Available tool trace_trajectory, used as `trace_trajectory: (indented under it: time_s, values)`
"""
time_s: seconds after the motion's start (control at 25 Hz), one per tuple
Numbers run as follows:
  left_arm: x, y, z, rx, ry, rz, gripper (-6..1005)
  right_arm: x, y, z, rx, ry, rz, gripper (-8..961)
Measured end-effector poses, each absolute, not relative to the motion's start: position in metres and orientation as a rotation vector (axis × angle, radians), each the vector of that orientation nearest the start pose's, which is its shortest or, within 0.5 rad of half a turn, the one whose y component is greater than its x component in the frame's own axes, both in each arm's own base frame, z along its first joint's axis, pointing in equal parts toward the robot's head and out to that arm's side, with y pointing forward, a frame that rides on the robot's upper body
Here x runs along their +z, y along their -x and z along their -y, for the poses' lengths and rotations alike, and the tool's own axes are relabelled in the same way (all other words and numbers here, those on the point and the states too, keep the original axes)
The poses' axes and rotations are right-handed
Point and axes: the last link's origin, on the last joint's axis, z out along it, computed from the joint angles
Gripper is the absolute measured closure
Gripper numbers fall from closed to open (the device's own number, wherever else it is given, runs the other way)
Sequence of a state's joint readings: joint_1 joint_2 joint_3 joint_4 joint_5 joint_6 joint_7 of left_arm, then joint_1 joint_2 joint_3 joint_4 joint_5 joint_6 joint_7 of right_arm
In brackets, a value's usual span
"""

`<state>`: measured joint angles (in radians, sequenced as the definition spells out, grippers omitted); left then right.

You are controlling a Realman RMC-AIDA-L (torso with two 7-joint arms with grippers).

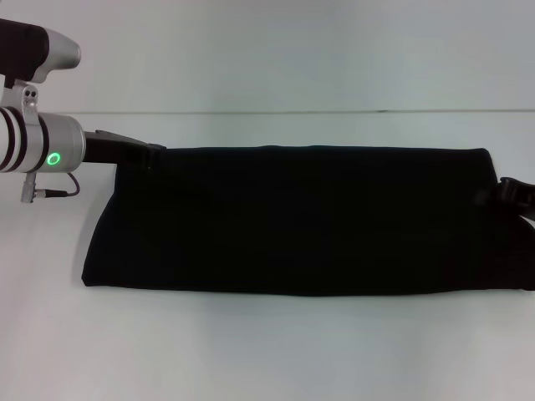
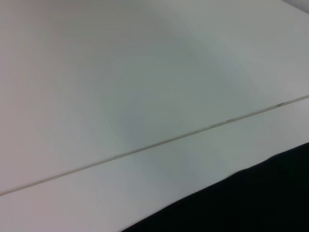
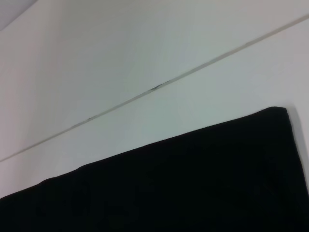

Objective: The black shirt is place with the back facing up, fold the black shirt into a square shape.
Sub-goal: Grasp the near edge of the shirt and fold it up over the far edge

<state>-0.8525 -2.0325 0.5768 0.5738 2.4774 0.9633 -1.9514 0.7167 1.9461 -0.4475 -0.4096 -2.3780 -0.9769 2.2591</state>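
Head view: the black shirt (image 1: 292,221) lies flat on the white worktop (image 1: 267,359) as a long, wide band running across the scene, its far edge straight. The left gripper (image 1: 134,149) reaches in at the band's far left corner, touching the cloth; whether its jaws are spread or pinching the fabric I cannot tell. The right gripper (image 1: 514,194) sits at the far right end against the cloth's edge, mostly out of frame, and its jaws cannot be judged either
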Motion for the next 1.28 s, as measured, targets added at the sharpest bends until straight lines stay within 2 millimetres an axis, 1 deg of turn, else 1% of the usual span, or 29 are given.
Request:
trace_trajectory:
  time_s: [0.08, 0.24, 0.44, 0.68, 0.84, 1.04, 1.28]
  values:
    - [0.020, 0.254, -0.451, -0.179, 2.274, 1.019, 998, 0.034, -0.330, -0.408, 0.448, 1.870, -1.687, 817]
    - [0.026, 0.252, -0.454, -0.188, 2.258, 1.006, 998, 0.038, -0.325, -0.414, 0.474, 1.879, -1.643, 924]
    - [0.038, 0.250, -0.457, -0.206, 2.225, 0.992, 998, 0.044, -0.319, -0.421, 0.510, 1.888, -1.605, 921]
    - [0.045, 0.249, -0.460, -0.214, 2.201, 0.983, 999, 0.059, -0.307, -0.435, 0.518, 1.905, -1.539, 918]
    - [0.049, 0.251, -0.462, -0.212, 2.182, 0.977, 999, 0.064, -0.299, -0.445, 0.519, 1.910, -1.500, 916]
    - [0.053, 0.254, -0.466, -0.209, 2.140, 0.967, 998, 0.065, -0.290, -0.459, 0.477, 1.898, -1.426, 913]
    - [0.053, 0.257, -0.469, -0.206, 2.090, 0.963, 998, 0.061, -0.287, -0.467, 0.424, 1.877, -1.369, 910]
